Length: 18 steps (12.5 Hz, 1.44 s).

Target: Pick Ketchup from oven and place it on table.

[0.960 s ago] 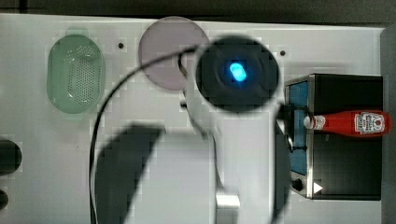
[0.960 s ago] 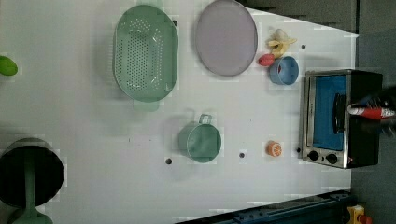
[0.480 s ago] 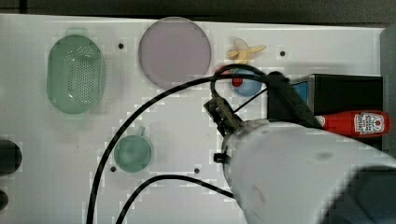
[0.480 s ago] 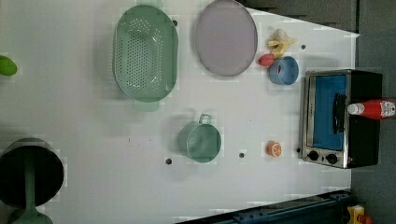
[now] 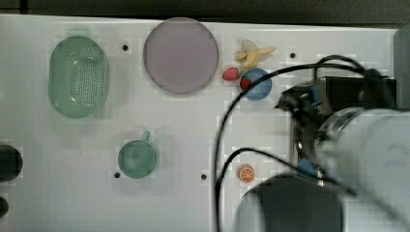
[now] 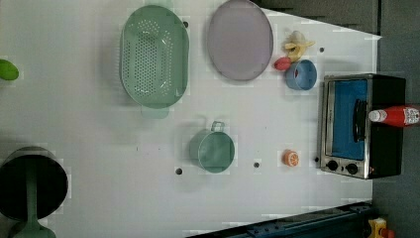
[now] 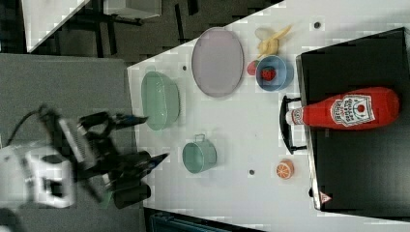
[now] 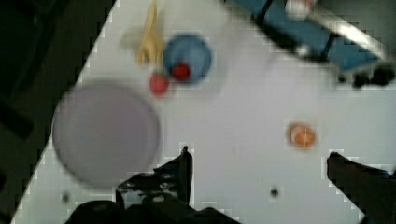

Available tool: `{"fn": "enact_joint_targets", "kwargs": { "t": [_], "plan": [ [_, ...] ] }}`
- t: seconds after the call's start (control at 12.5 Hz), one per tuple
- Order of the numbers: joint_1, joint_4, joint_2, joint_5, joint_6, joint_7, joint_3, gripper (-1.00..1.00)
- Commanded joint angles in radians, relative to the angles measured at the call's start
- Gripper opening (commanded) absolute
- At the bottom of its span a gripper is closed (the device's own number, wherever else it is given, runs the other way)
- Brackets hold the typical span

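The Ketchup lies on its side on the black top of the oven, not inside it. It is a slim red squeeze bottle with a white cap and a white-and-red label. In the right view its cap reaches the oven's front edge, above the dark curved handle. In the left view the bottle lies across the oven top with its cap over the bluish glass door.

The claw is wide open and holds nothing; both dark fingers stand well apart above bare white counter. In the right view the claw hangs over the counter's edge, well apart from the oven.

On the counter sit a green colander, a grey plate, a green cup, a blue bowl with a small red fruit, a peeled banana and an orange slice near the oven's knobs.
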<state>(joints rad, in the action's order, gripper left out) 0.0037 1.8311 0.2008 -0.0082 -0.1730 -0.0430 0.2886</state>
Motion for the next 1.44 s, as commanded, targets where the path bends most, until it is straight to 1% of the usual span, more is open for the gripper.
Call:
{"fn": "enact_joint_targets", "kwargs": {
  "t": [0.08,0.48,0.72,0.88,1.04,1.2,1.44],
  "plan": [
    [-0.032,0.009,-0.097,0.007,-0.053,0.003,0.098,1.00],
    [-0.045,0.008,-0.241,0.007,-0.285,0.003,0.240,1.00],
    [-0.055,0.005,-0.339,0.010,-0.341,0.003,0.296,1.00],
    [-0.071,-0.001,-0.399,0.051,-0.350,0.003,0.316,1.00],
    [-0.101,-0.016,-0.459,0.105,-0.383,0.003,0.326,1.00],
    [-0.130,-0.033,-0.513,0.115,-0.432,0.003,0.327,1.00],
    [-0.158,-0.046,-0.582,0.127,-0.453,0.003,0.326,1.00]
  ]
}}
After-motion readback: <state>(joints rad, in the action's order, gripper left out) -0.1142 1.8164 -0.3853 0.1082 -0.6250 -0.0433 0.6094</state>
